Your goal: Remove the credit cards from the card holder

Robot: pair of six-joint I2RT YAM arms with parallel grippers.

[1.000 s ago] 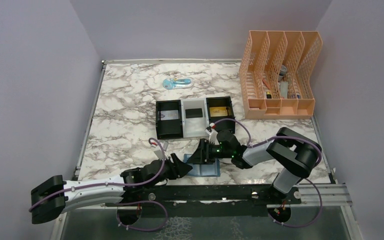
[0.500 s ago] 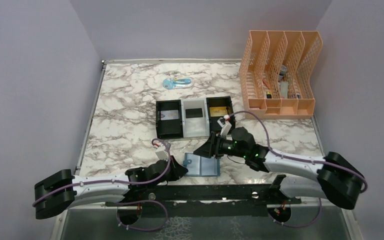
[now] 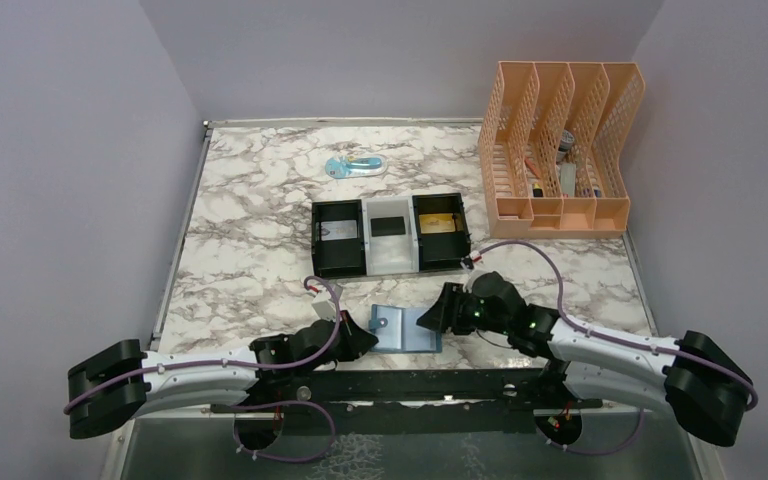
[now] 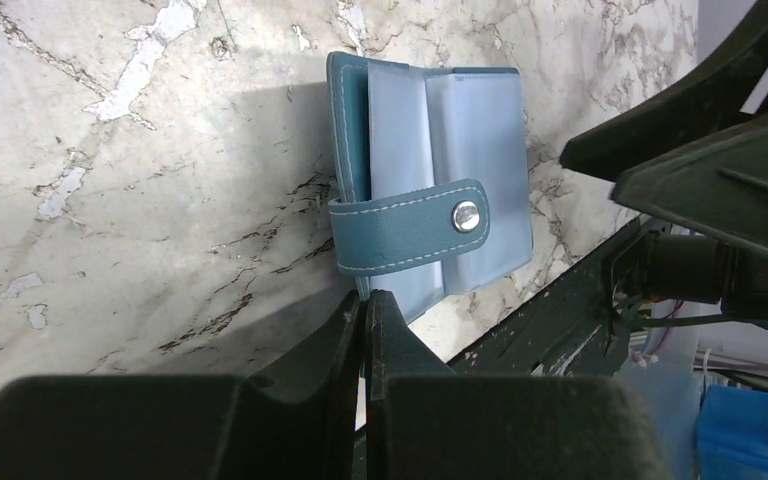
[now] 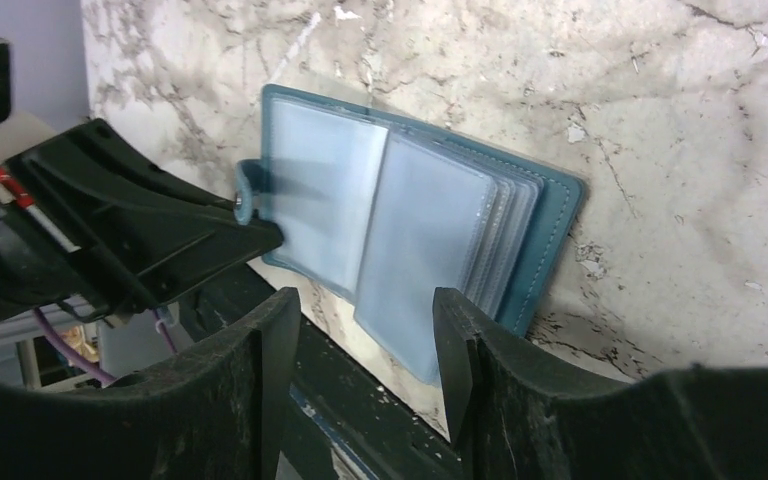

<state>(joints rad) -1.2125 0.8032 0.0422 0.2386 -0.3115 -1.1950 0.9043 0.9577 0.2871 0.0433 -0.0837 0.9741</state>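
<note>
Top external view: holder (image 3: 403,328) lies open and flat on marble table (image 3: 250,220), near the front edge, between the 2 grippers, w/ tray (image 3: 392,262) just behind it. Left wrist cam: holder (image 4: 480,130) shows teal cover, paler blue inside, strap (image 4: 400,228) w/ metal snap (image 4: 467,215) folded across the inner face. Right wrist cam: holder (image 5: 410,210) has clear sleeves (image 5: 425,235) fanned in a stack, top one sticking out past the near edge; can't tell if any cards are in them. Left gripper (image 3: 368,337) sits low at holder's left side; on its own cam left gripper (image 4: 365,305) has fingers clenched together, tips right at the holder's edge below the strap. Can't tell if they nip the cover or just touch it. Right gripper (image 3: 428,321) is at holder's right edge; right gripper (image 5: 365,310) on its own cam is closing, fingers (image 5: 460,370) about half open w/ the sleeves between and beyond them, gripping nothing. Tray has 3 compartments, black-white-black, each w/ a card: pale card (image 3: 340,232) left, black card (image 3: 390,225) mid, gold card (image 3: 438,222) right. Orange rack (image 3: 560,150) stands at far right w/ small items inside. Small blue thing (image 3: 352,166) lies at the rear, well apart from the rest.
</note>
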